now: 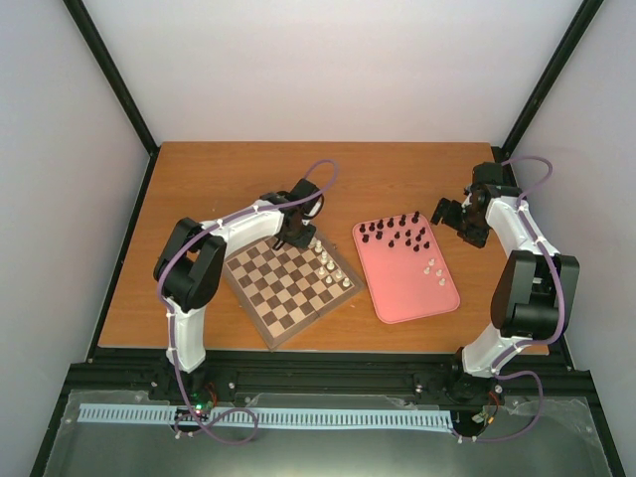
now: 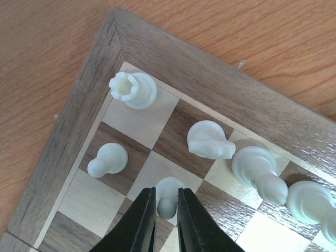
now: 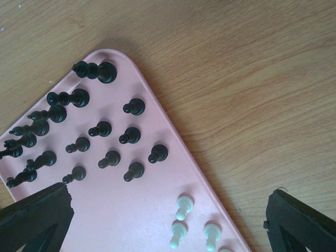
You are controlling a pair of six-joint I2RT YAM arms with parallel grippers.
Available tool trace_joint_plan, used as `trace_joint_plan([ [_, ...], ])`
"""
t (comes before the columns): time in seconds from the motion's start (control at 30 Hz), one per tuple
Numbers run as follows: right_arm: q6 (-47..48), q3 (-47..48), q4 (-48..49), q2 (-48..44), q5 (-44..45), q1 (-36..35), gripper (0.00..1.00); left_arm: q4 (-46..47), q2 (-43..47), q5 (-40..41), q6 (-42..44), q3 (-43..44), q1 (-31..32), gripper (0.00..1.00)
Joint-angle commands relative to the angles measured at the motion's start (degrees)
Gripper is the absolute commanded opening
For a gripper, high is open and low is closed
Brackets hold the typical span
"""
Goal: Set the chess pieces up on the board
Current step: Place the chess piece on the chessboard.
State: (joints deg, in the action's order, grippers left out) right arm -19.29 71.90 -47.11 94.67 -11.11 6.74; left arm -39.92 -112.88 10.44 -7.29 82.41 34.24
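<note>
The board [image 1: 283, 298] lies left of centre, with its corner in the left wrist view [image 2: 79, 121]. White pieces stand along its right edge [image 1: 333, 270]: a rook [image 2: 131, 90], knight [image 2: 210, 140], bishop [image 2: 260, 170] and a pawn [image 2: 107, 159]. My left gripper [image 1: 296, 238] is opening around a white pawn [image 2: 168, 198] that stands on a square beside that pawn. My right gripper [image 1: 452, 217] is wide open and empty above the tray's far right edge [image 3: 168, 231]. Several black pieces [image 3: 105, 131] and white pawns [image 3: 181, 207] stand on the tray.
The pink tray [image 1: 412, 293] lies right of the board, with its rim in the right wrist view [image 3: 173, 142]. Black pieces [image 1: 397, 234] crowd its far end and white pawns [image 1: 434, 268] its right side. Bare wooden table [image 1: 229, 179] lies behind, enclosed by grey walls.
</note>
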Motion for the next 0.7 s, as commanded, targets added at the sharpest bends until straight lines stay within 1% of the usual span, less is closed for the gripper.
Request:
trace_joint_plan([
  [0.0, 0.6, 0.7, -0.2, 0.0, -0.1, 0.4, 1.0, 0.5, 0.3, -0.6, 0.5, 1.2, -0.6, 0.14],
  [0.3, 0.7, 0.2, 0.2, -0.3, -0.5, 0.4, 1.0, 0.0, 2.6, -0.2, 0.5, 0.2, -0.6, 0.16],
  [0.53, 0.7, 0.0, 0.5, -0.5, -1.2, 0.4, 1.0, -2.0, 7.1, 0.0, 0.3, -0.2, -0.6, 0.19],
  [0.67, 0.7, 0.2, 0.5, -0.5, -1.3, 0.4, 1.0, -4.9, 11.3, -1.7, 0.1, 0.3, -0.6, 0.28],
])
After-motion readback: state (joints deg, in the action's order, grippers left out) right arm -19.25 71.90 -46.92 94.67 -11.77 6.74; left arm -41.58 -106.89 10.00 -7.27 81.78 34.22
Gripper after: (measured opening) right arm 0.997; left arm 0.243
